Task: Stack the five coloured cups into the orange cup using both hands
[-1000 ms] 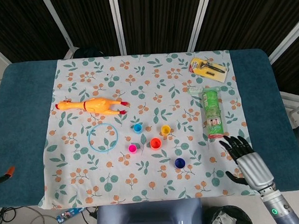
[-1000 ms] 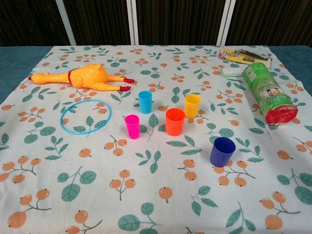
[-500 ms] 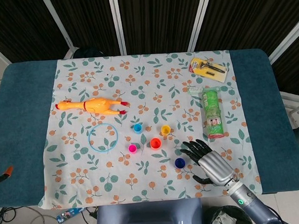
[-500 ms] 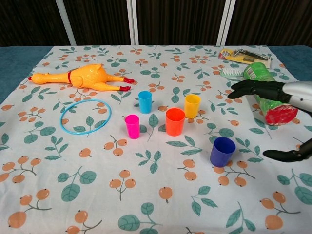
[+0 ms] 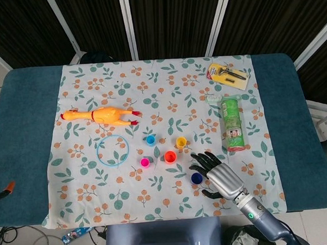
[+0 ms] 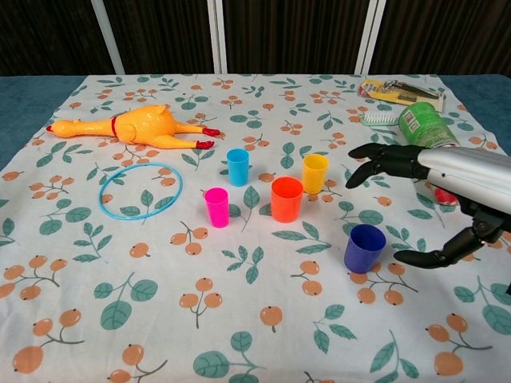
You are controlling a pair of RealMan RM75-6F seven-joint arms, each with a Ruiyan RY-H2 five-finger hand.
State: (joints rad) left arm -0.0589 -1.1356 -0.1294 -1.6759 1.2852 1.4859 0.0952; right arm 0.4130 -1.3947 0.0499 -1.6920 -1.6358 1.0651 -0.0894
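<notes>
Standing upright near the front of the surface [image 6: 48, 351], the dark blue cup [image 6: 364, 248] sits at about four o'clock from the orange cup [image 6: 287, 199], apart from the other cups. It looks like thin, light, rigid plastic with a smooth, probably slippery wall, so it would likely tip or skid if nudged; a hold around its upper wall, from opposite sides, seems safest. The right hand [image 6: 447, 187] hovers just to its three o'clock side with its fingers [image 6: 375, 159] spread apart and nothing in them, not touching the cup.

Around the orange cup stand the yellow cup [image 6: 314, 173] at one o'clock, the light blue cup [image 6: 238, 166] at eleven o'clock, and the pink cup [image 6: 216, 207] at nine o'clock. All are open side up with small gaps between them, so a reach to one could knock its neighbour.

Open cloth lies in front of the cups, towards six o'clock. A green canister [image 5: 232, 125] lies on its side at the right, close behind the hand. The left hand is out of sight in the chest view, but its fingers show at the far left edge of the head view.
</notes>
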